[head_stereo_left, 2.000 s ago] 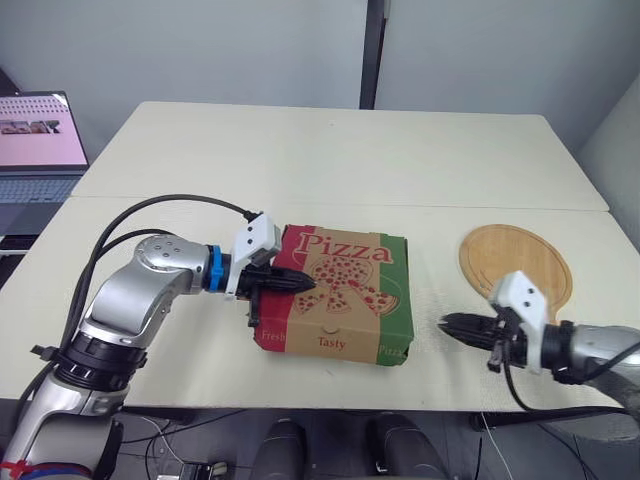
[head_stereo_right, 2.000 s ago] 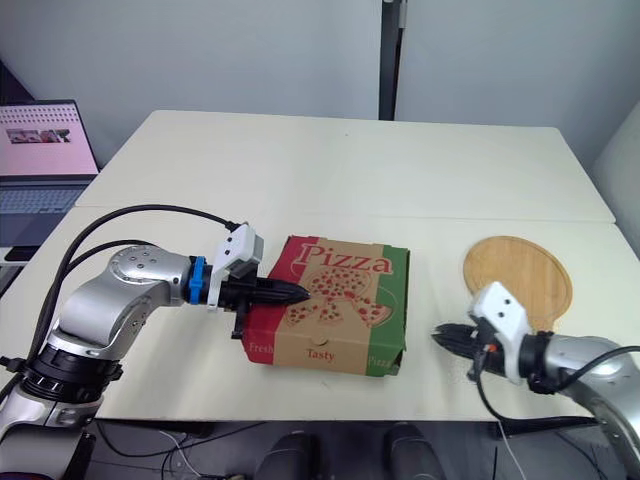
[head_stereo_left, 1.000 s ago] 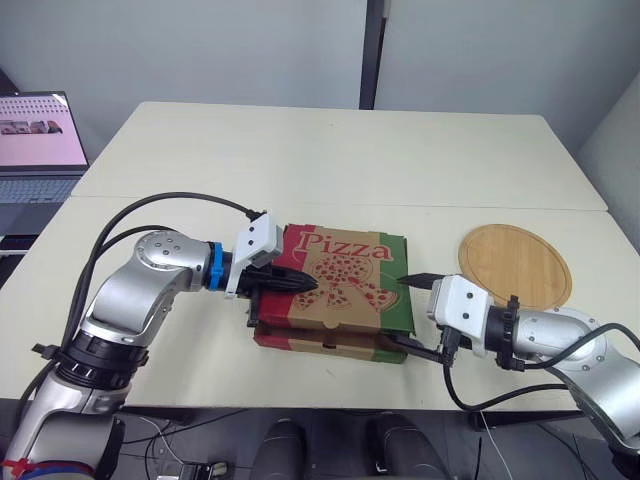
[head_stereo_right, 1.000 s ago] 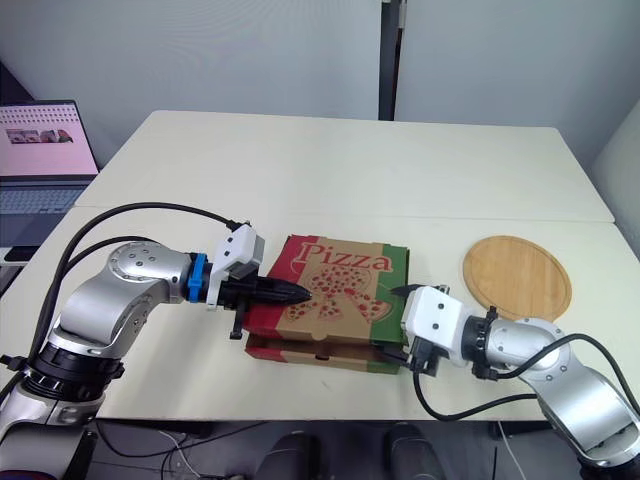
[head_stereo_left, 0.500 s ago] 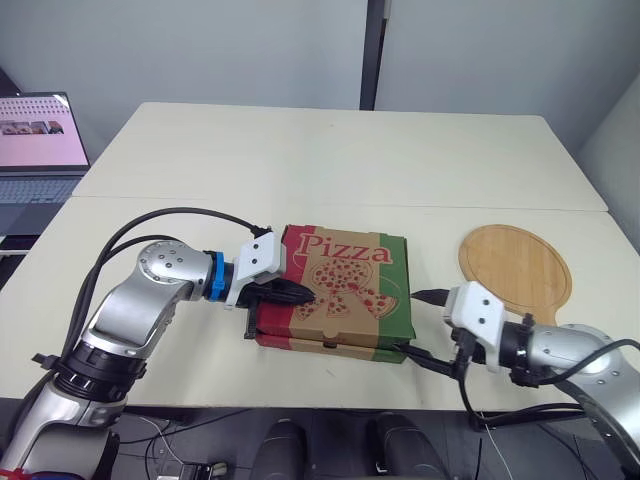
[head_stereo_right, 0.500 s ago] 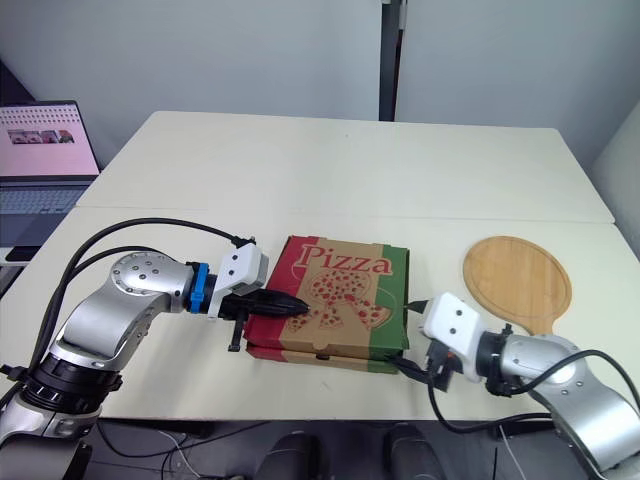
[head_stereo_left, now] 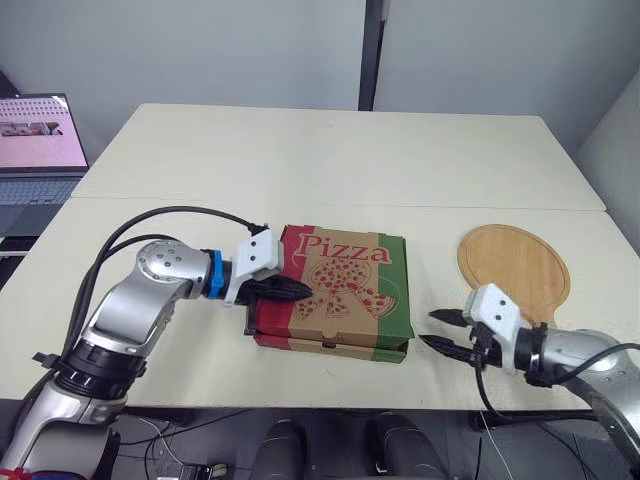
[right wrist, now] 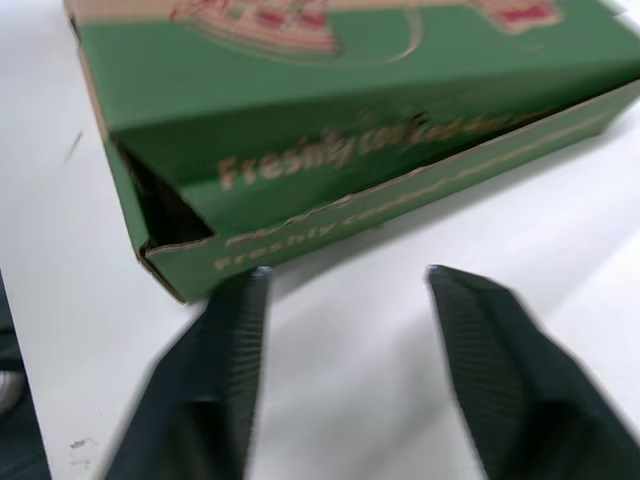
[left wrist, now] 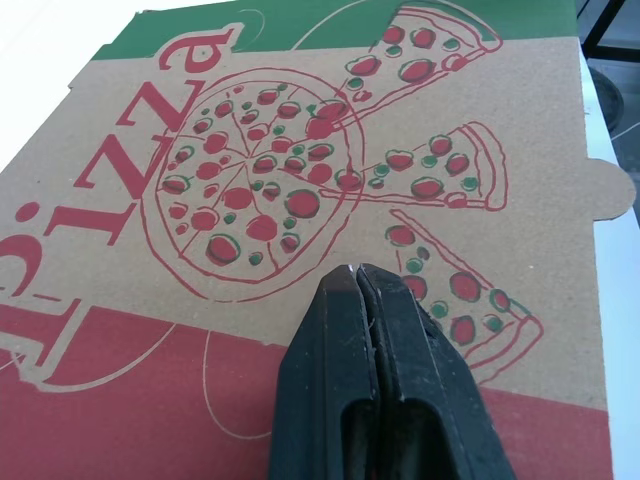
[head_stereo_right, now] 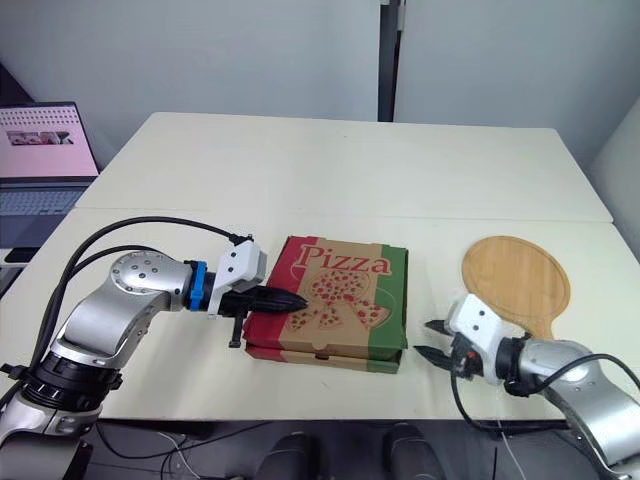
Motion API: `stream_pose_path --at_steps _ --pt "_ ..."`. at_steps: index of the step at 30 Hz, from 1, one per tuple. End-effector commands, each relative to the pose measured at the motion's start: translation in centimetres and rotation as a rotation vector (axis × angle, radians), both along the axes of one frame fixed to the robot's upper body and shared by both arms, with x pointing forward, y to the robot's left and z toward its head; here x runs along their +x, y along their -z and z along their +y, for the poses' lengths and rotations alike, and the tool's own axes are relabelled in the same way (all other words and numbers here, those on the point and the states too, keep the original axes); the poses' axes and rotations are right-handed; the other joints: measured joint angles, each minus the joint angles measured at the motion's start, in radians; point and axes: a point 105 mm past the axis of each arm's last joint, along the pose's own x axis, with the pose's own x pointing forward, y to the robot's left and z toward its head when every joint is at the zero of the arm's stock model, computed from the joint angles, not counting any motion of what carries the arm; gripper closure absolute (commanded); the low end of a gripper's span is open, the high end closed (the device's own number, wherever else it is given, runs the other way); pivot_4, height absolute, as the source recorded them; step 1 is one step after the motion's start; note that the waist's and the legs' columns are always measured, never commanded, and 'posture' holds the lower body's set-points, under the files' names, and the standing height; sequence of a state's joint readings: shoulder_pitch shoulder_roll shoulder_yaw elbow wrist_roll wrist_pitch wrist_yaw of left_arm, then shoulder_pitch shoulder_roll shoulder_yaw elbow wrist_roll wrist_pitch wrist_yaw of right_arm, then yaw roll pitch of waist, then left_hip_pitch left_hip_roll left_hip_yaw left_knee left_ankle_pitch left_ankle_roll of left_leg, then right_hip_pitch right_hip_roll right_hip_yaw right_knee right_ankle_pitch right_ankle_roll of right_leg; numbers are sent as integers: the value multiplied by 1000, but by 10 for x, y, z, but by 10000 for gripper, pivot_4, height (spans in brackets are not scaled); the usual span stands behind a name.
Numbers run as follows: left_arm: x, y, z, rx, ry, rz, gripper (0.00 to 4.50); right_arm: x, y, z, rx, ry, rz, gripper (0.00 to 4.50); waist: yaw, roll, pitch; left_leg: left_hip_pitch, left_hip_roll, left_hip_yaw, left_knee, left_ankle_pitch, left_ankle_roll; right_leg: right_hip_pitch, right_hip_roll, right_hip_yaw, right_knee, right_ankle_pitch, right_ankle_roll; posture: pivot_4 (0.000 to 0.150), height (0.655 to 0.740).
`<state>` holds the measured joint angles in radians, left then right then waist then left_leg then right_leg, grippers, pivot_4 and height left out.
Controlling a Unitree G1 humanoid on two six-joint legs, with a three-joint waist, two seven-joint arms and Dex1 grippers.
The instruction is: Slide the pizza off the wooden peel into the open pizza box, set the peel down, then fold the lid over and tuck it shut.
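Pizza box (head_stereo_left: 335, 295) sits on the table (head_stereo_left: 330, 170) with its lid (left wrist: 300, 180) folded down flat; whatever is inside is hidden from me. It looks like thin cardboard: light, easy to shove across the surface, and quick to dent if I press mid-panel. At the near corner of its green side wall (right wrist: 330, 140) a dark gap (right wrist: 160, 210) shows, so I judge the tuck isn't seated there. I'd work at the edges and that corner flap, where the folds give stiffness, and I'd pinch lightly.

My left claw (head_stereo_left: 300, 290) is clenched, tips together, resting on the red side of the lid to pin the box. My right claw (head_stereo_left: 428, 327) is released, jaws spread, just beside the green wall and not touching it. Beyond that side of the box, well apart, the wooden peel (head_stereo_left: 515, 258) lies flat.
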<state>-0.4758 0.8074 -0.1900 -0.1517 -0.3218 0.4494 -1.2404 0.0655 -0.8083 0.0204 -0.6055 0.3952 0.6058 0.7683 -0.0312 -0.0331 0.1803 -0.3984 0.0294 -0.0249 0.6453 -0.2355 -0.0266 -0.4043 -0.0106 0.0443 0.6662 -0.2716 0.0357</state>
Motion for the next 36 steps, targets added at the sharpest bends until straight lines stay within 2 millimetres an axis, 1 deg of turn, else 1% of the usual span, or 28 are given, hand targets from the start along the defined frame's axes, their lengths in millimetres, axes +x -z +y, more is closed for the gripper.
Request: stream_pose_path --at_steps 1,3,4,7,12,14,16,17,18,20,22,24,26,29,30,32,34,36 --pt "3 -3 4 11 -27 -18 45000 2 -15 14 45 -65 -61 33644 0 0 0 0 0 0 0 0 0 0 0 0 0 0 0 1500 7325" --pt "3 -3 4 10 -29 -20 45000 -3 -17 23 67 -111 -46 41362 1 0 0 0 0 0 0 0 0 0 0 0 0 0 0 1500 7325" --pt "4 -4 4 7 -31 -21 45000 -6 -17 26 72 -131 -38 44396 2 0 0 0 0 0 0 0 0 0 0 0 0 0 0 1500 7325" --pt "4 -4 4 2 -34 -22 45000 -9 -14 32 78 -155 -20 44776 2 0 0 0 0 -1 0 0 0 0 0 0 0 0 0 1500 7325" --pt "4 -4 1 -4 -32 -21 45000 -6 -6 38 90 -147 -2 44776 -1 0 0 0 0 -1 0 0 0 0 1 0 1 0 0 1500 7325" --pt "4 -4 0 -5 -30 -20 45000 -6 -1 37 69 -146 -1 44776 -1 0 0 0 0 -1 0 0 0 0 1 0 1 0 0 1500 7325" --pt "4 -4 0 -4 -30 -19 45000 -5 6 30 18 -131 -9 44776 -1 0 0 0 0 -1 0 0 0 0 1 0 1 0 0 1500 7325" --pt "4 -4 0 -4 -31 -19 45000 -4 6 23 -11 -121 -17 44776 0 0 0 0 1 -1 0 0 0 0 1 0 1 0 0 1500 7325" --pt "4 -4 1 -5 -33 -19 45000 -4 4 15 -34 -112 -20 44776 1 0 0 0 0 -1 0 0 0 0 1 0 1 0 0 1500 7325" --pt "4 -4 2 -6 -38 -21 45000 -6 -9 0 -65 -122 -22 44776 3 0 0 0 0 0 0 0 0 0 1 0 1 0 0 1500 7325" --pt "4 -4 3 -6 -41 -21 45000 -7 -22 -8 -72 -137 -21 44776 4 0 0 0 0 0 0 0 0 0 0 0 0 0 0 1500 7325" --pt "4 -4 3 -6 -42 -21 45000 -7 -36 -9 -44 -149 -25 44776 3 0 0 0 0 0 1 0 0 0 0 0 0 0 0 1500 7325" --pt "5 -5 4 -6 -44 -22 45000 -6 -47 0 -3 -177 -46 44776 -2 0 0 0 0 0 0 0 0 0 1 0 1 0 0 1500 7325" --pt "6 -8 5 -14 -47 -27 45000 -3 -54 27 72 -225 -82 44776 -3 0 0 1 2 -1 0 0 0 0 2 0 1 0 -1 1500 7325" --pt "6 -9 5 -18 -48 -30 45000 -2 -54 34 86 -237 -85 44776 -2 0 0 0 2 -1 0 0 0 0 3 0 1 1 -1 1500 7325" --pt "7 -17 6 -46 -58 -42 45000 0 -49 52 103 -268 -88 44776 -1 0 0 0 2 -1 0 0 0 0 3 0 2 1 -1 1500 7325" --pt "7 -25 8 -72 -69 -46 45000 1 -44 63 101 -287 -85 44776 0 0 0 0 2 -1 0 0 0 -1 2 0 1 1 -1 1500 7325" --pt "7 -37 17 -96 -93 -50 45000 2 -39 69 93 -301 -83 44776 1 0 0 -1 1 -1 0 0 0 -1 2 0 1 1 -1 1500 7325"
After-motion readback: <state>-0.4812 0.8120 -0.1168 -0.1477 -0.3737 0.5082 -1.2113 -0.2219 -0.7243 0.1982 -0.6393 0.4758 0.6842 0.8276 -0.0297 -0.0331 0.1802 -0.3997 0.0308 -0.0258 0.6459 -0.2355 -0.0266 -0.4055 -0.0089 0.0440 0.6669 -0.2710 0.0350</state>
